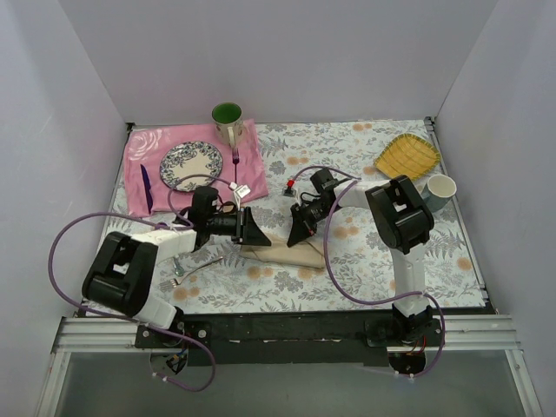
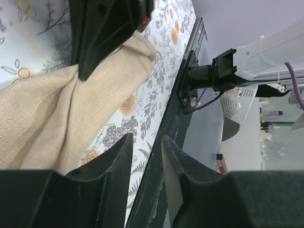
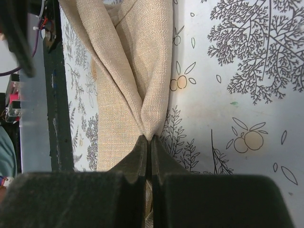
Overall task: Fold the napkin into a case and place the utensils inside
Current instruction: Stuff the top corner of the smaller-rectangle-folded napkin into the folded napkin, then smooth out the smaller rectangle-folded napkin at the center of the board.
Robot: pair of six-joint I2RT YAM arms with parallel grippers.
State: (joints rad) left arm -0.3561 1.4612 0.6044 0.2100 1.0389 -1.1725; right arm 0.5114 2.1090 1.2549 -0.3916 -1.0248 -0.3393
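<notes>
Napkin (image 3: 124, 61) beige, woven, folded apparently double, peak pinched in right claw (image 3: 148, 140).

My white-and-black rig.
I see white links (image 1: 408, 274), black housings (image 1: 117, 274), purple cables (image 1: 52, 248); left gripper (image 2: 147, 145), right gripper (image 3: 148, 142) matte black.

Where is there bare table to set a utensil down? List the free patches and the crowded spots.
Free: the far strip between the pink mat and the yellow dish; the near strip in front of the napkin; the near right corner beside the right arm. Crowded: the centre, and the mat.
</notes>
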